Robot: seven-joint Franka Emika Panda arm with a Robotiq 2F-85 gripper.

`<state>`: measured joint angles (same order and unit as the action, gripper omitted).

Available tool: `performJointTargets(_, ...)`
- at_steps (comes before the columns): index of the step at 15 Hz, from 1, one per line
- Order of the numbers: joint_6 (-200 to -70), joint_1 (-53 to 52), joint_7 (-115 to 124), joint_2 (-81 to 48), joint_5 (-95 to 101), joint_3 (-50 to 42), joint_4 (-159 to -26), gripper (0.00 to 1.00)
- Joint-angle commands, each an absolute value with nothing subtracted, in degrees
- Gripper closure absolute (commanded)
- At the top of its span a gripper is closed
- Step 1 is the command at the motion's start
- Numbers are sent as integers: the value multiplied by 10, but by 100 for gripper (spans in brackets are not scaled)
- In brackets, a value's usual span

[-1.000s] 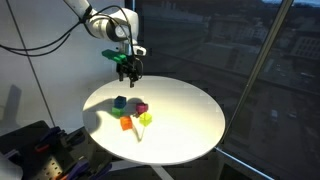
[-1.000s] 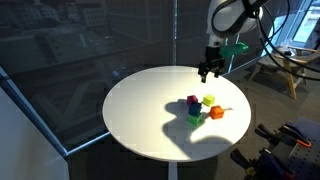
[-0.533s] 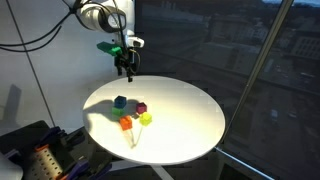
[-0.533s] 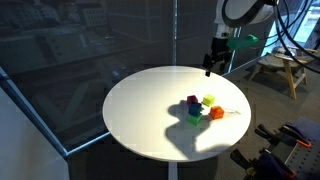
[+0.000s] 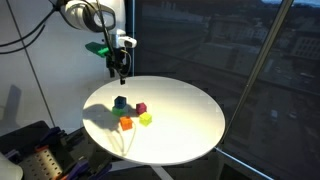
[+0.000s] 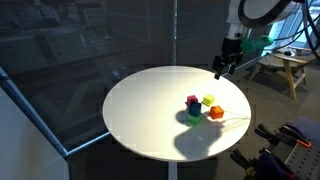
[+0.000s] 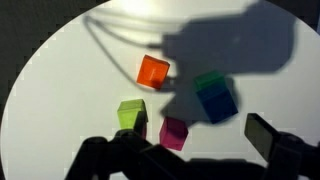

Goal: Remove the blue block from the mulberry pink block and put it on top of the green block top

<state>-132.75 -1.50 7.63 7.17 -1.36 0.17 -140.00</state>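
Wrist view, left to right: yellow block [image 7: 131, 114]; orange block [image 7: 153, 71] farther back; mulberry pink block [image 7: 174, 132] near, standing alone; blue block [image 7: 217, 102] at right, atop green block [image 7: 208, 80], only green sliver showing, both in arm's shadow. Pincer [image 5: 119, 70] spread, empty, high over left edge of surface [image 5: 190, 115]; its fingers blurred, cut off in wrist view.

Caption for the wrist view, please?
Blue block stacked on green block; pink block, orange block and yellow block stand apart on white table.
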Motion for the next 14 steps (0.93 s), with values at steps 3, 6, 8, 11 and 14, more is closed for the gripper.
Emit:
performJointTargets(3,-1370,-10,56,159,-21,1,-1490,0)
performJointTargets(6,-1383,-11,46,191,-26,-3,-1516,0)
performJointTargets(8,-1384,-10,42,208,-28,-6,-1524,0)
performJointTargets(11,-1378,-10,41,228,-31,-11,-1527,0)
performJointTargets(14,-1376,-8,59,213,-20,-3,-1516,0)
